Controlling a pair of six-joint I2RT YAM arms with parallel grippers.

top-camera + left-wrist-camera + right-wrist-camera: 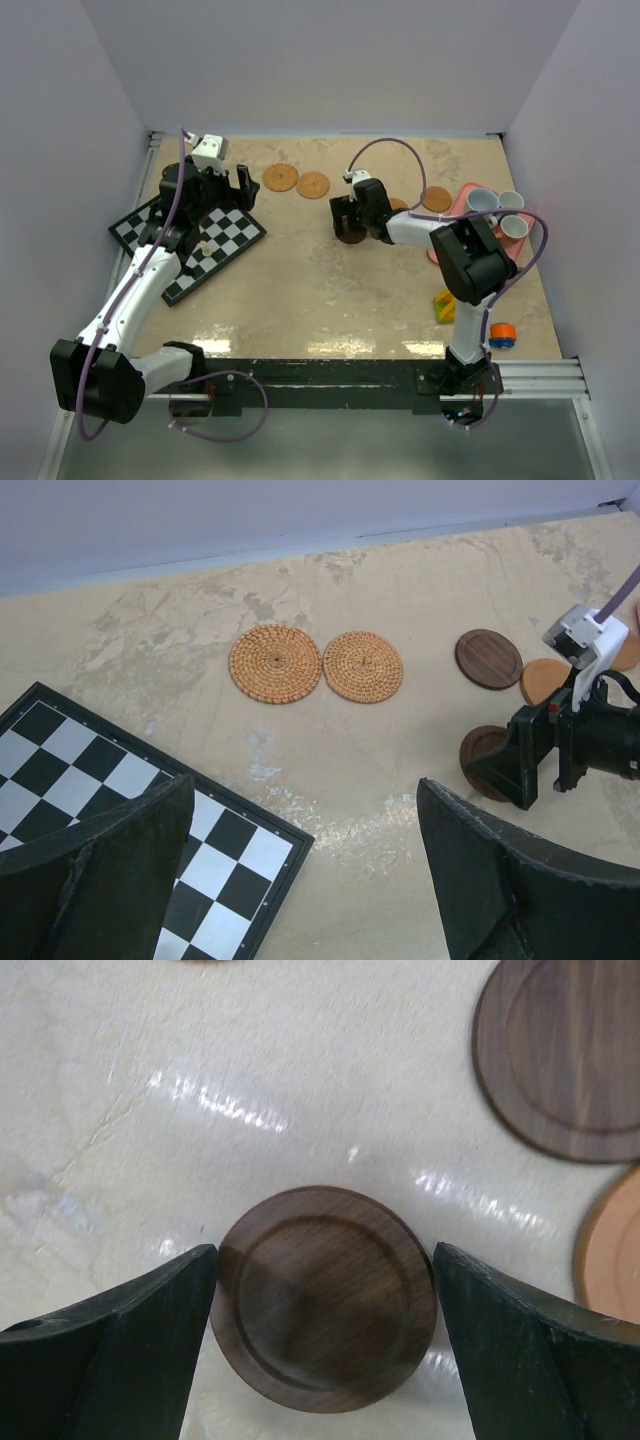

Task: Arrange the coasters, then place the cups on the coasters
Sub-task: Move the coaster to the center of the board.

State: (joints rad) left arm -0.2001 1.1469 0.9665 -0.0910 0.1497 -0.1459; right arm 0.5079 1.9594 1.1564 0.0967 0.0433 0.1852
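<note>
Two woven orange-tan coasters lie side by side at the back of the table, also in the left wrist view. My right gripper is down at the table, open, its fingers straddling a dark brown coaster that lies flat. A second dark brown coaster and a smooth tan coaster lie just beyond it. Three pale cups stand on the pink tray. My left gripper hangs open and empty over the chessboard's corner.
A black-and-white chessboard lies tilted at the left under my left arm. Small coloured blocks and an orange-and-blue cylinder sit near the right arm's base. Walls close in the table on three sides.
</note>
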